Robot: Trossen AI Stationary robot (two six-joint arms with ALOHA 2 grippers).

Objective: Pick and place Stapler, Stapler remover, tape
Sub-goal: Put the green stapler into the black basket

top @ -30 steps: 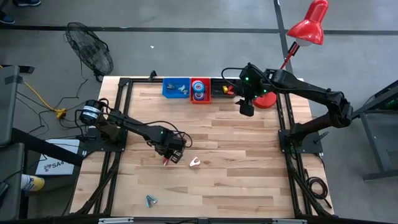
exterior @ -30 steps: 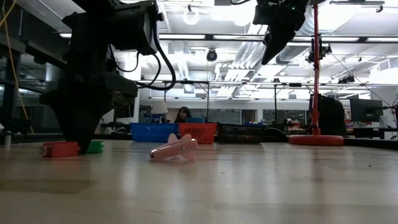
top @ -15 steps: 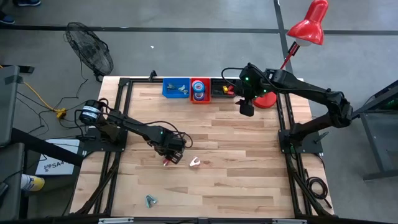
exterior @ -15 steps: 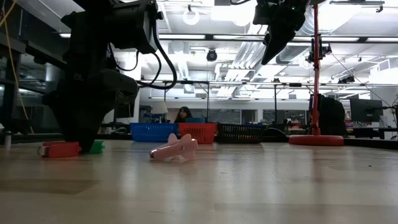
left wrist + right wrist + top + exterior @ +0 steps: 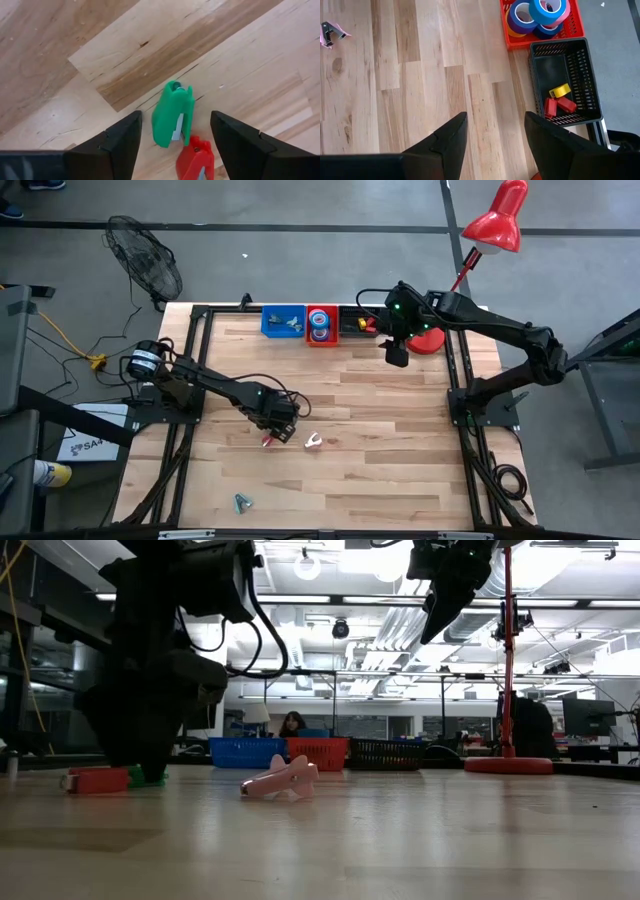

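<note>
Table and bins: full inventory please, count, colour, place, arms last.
green stapler: 1, green, on the table between the left claw's fingers, not gripped
red stapler: 1, red, touching the green one
pink staple remover: 1, pink, mid-table beside the left claw
blue staple remover: 1, blue-grey, near table edge
blue bin: 1, far edge, holds small metal items
red bin: 1, beside the blue bin, holds tape rolls, blue and purple
black bin: 1, beside the red bin, holds red and yellow staplers
red lamp: 1, far right corner
fan: 1, black, on the floor
left claw: open, low over the green stapler
right claw: open, raised near the bins
</note>
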